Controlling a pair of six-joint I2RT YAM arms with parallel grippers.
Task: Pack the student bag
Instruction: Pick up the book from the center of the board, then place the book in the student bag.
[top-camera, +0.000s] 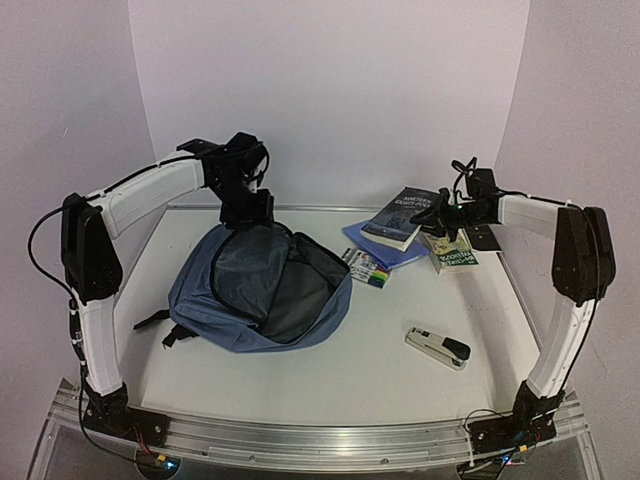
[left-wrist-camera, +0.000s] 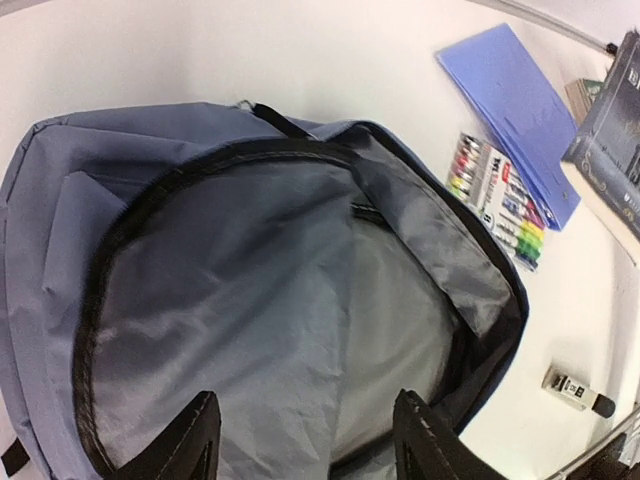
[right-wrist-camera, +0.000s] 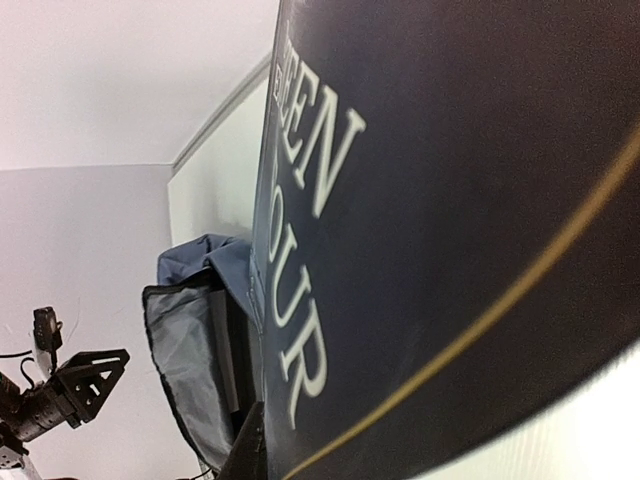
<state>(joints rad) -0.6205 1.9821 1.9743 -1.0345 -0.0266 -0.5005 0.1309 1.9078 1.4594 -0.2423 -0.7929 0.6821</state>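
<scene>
A stapler (top-camera: 437, 347) is lying nearest on the worktop (top-camera: 380, 390). Beyond it the student bag (top-camera: 260, 285) is sprawling left of centre, mouth gaping, likely to take items. Marker pens (top-camera: 366, 267) and a blue folder (top-camera: 395, 256) are lying just beside it. Farther back, the left tool (left-wrist-camera: 305, 405) is hovering over the lining, fingers apart, while the right tool (top-camera: 438, 213) is clamping a dark book (top-camera: 398, 220), raised, presumably for packing.

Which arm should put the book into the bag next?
The right arm: its jaws grip the book beside the open bag. The left arm hangs over the bag with open, empty jaws.
</scene>
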